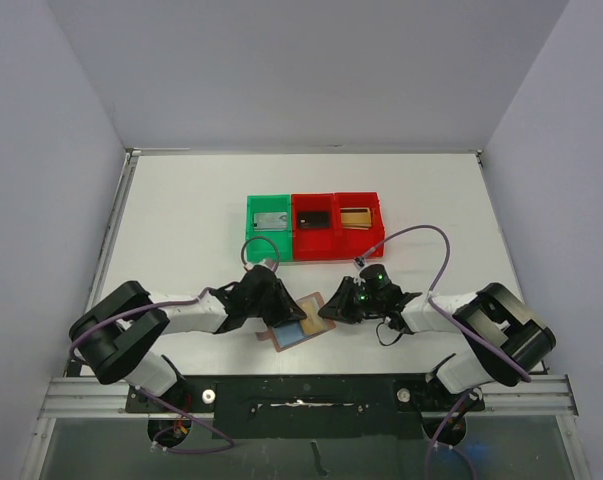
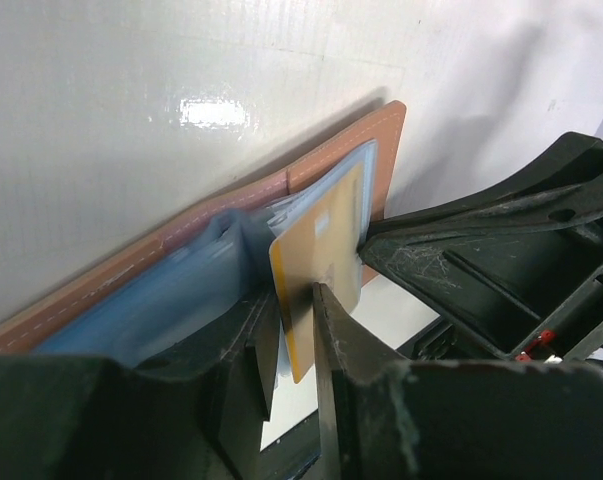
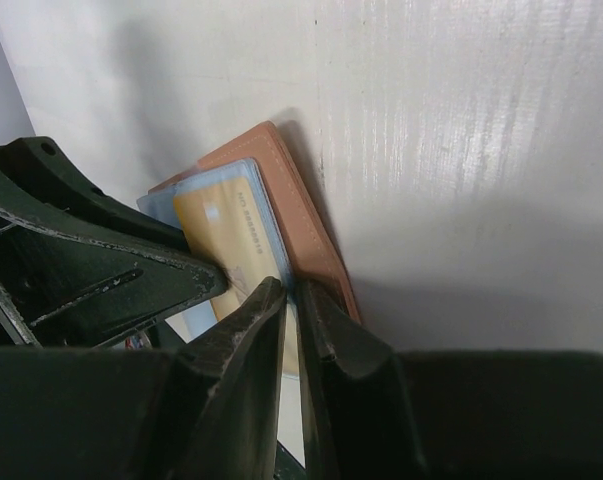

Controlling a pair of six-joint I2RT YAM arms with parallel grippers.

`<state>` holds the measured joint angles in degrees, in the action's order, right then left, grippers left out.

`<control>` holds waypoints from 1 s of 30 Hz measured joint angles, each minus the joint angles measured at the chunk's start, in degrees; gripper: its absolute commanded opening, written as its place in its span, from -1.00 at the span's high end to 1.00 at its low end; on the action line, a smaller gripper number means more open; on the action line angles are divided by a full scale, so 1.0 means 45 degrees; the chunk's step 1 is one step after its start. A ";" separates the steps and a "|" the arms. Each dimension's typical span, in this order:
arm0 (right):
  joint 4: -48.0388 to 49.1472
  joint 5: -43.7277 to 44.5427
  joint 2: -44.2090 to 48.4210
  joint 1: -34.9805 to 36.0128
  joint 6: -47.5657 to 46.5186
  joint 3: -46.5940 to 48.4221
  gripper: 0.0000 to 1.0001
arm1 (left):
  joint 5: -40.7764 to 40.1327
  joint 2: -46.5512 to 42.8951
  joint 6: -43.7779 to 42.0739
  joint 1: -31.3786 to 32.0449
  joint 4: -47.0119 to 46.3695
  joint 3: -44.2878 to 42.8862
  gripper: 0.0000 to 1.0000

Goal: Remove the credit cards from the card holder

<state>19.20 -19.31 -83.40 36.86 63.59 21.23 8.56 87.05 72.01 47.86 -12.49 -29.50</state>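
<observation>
The card holder (image 1: 303,326) is laid open on the bench (image 1: 181,220) between the two arms, with its blue lining turned up. One edge of it is pinched by the right fingers (image 3: 246,340), which are set narrow. A gold card (image 2: 326,240), standing out of the blue sleeves, is flanked closely by the left fingers (image 2: 341,340); whether it is clamped cannot be told.

Bins (image 1: 315,250): one green, two red. Card holder (image 1: 299,328): one.
</observation>
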 measured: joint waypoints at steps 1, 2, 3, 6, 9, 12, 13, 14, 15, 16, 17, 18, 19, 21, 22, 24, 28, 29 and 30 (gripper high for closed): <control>0.0000 -0.0019 -0.0034 0.0010 -0.0005 0.0024 0.71 | -0.0058 -0.0068 0.0000 0.0010 0.0053 0.0029 0.57; 0.0000 -0.0063 -0.0092 0.0015 -0.0010 0.0063 0.72 | -0.0102 -0.0131 0.0000 0.0015 0.0087 0.0063 0.57; 0.0000 -0.0092 -0.0126 0.0019 -0.0010 0.0092 0.72 | -0.0141 -0.0180 0.0005 0.0019 0.0107 0.0097 0.56; 0.0005 -0.0102 -0.0199 0.0083 -0.0015 0.0151 0.72 | -0.0223 -0.0350 0.0015 0.0029 0.0107 0.0223 0.51; 0.0010 -0.0160 -0.0257 0.0087 -0.0015 0.0189 0.72 | -0.0296 -0.0593 0.0102 0.0053 0.0087 0.0408 0.47; 0.0010 -0.0185 -0.0282 0.0083 -0.0015 0.0204 0.72 | -0.0398 -0.0908 0.0257 0.0102 -0.0010 0.0709 0.41; 0.0010 -0.0189 -0.0291 0.0087 -0.0015 0.0204 0.72 | -0.0432 -0.1035 0.0306 0.0107 -0.0078 0.0840 0.37; 0.0019 -0.0204 -0.0321 0.0087 -0.0010 0.0214 0.72 | -0.0461 -0.1151 0.0384 0.0112 -0.0175 0.0981 0.35; 0.0019 -0.0219 -0.0340 0.0083 -0.0010 0.0223 0.72 | -0.0476 -0.1239 0.0437 0.0112 -0.0267 0.1098 0.34; 0.0044 -0.0243 -0.0369 0.0083 -0.0010 0.0233 0.72 | -0.0481 -0.1331 0.0529 0.0121 -0.0432 0.1243 0.34; 0.0063 -0.0262 -0.0389 0.0087 -0.0010 0.0238 0.72 | -0.0486 -0.1418 0.0593 0.0126 -0.0588 0.1370 0.35; 0.0073 -0.0277 -0.0398 0.0087 -0.0005 0.0238 0.72 | -0.0486 -0.1486 0.0636 0.0131 -0.0767 0.1501 0.39; 0.0078 -0.0277 -0.0398 0.0087 -0.0010 0.0238 0.72 | -0.0486 -0.1511 0.0690 0.0131 -0.0962 0.1622 0.46; 0.0078 -0.0282 -0.0398 0.0087 -0.0010 0.0238 0.72 | -0.0481 -0.1511 0.0831 0.0131 -0.1258 0.1792 0.58; 0.0078 -0.0282 -0.0398 0.0087 -0.0010 0.0243 0.72 | -0.0476 -0.1511 0.0865 0.0131 -0.1345 0.1855 0.64; 0.0078 -0.0282 -0.0408 0.0087 -0.0010 0.0248 0.72 | -0.0471 -0.1462 0.0928 0.0131 -0.1579 0.1987 0.67; 0.0078 -0.0291 -0.0423 0.0087 -0.0010 0.0257 0.72 | -0.0466 -0.1433 0.1083 0.0131 -0.1948 0.2118 0.81; 0.0078 -0.0291 -0.0432 0.0087 -0.0005 0.0262 0.72 | -0.0466 -0.1433 0.1132 0.0131 -0.1987 0.2127 0.87; 0.0087 -0.0301 -0.0442 0.0087 -0.0005 0.0262 0.72 | -0.0466 -0.1433 0.1171 0.0131 -0.2059 0.2152 0.95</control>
<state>19.59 -20.67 -85.38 37.26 63.57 22.41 6.46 80.60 77.28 48.45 -21.76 -19.81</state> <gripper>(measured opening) 0.138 0.114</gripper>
